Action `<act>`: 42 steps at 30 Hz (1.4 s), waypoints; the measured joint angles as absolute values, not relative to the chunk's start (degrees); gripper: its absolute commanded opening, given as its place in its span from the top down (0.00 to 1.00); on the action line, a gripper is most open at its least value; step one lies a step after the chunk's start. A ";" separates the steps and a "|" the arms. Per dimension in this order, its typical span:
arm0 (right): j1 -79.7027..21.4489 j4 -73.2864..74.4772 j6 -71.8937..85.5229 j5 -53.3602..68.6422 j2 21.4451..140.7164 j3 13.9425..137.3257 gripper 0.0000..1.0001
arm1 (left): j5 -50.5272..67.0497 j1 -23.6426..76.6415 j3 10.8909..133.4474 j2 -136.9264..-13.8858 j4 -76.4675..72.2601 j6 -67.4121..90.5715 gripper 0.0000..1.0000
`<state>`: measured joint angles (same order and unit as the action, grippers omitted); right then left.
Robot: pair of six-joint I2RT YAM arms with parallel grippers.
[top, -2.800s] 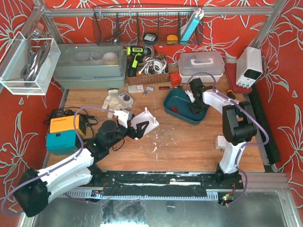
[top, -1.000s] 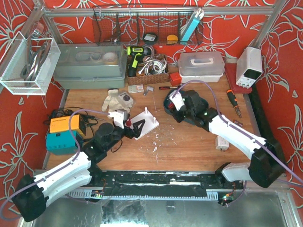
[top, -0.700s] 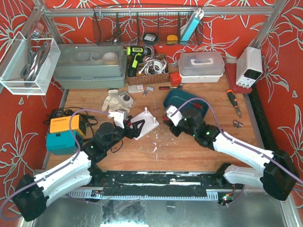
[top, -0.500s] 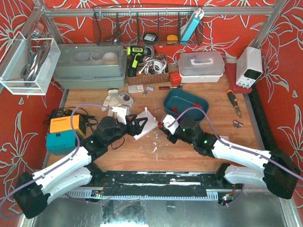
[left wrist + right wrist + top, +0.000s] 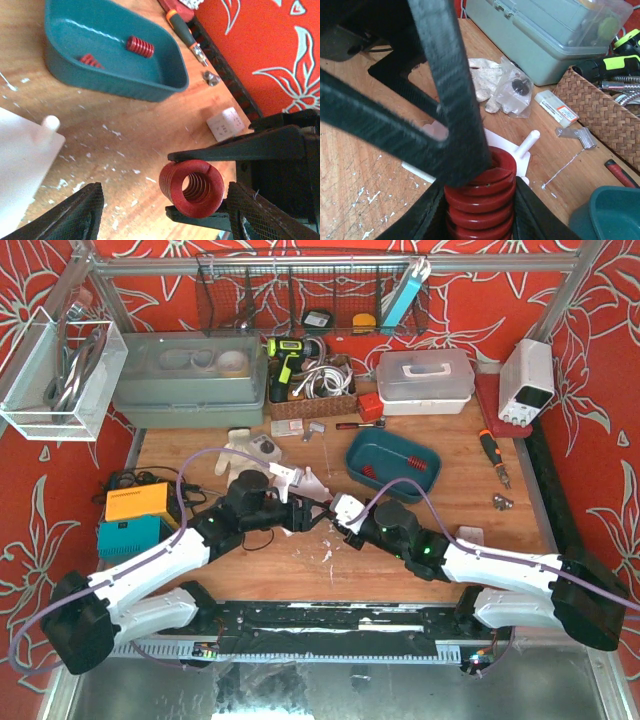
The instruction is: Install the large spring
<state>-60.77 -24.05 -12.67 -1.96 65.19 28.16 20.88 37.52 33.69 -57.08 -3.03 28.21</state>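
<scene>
Large red coil spring [image 5: 191, 187], clamped in the right claw [image 5: 480, 215] at mid-bench, near the white peg plate [image 5: 502, 142].

Red spring [image 5: 191, 187], teal tray [image 5: 100, 30], white peg plate [image 5: 20, 165], red white-flowered walls [image 5: 260, 45].

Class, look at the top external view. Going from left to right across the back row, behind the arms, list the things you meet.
clear hanging bin → grey-green lidded box → yellow-green drill → white lidded container → white power supply
</scene>
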 measured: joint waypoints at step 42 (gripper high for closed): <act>-63.31 -22.48 -12.32 -9.26 68.95 30.09 0.21 | 16.95 37.98 37.34 -60.69 0.80 28.10 0.92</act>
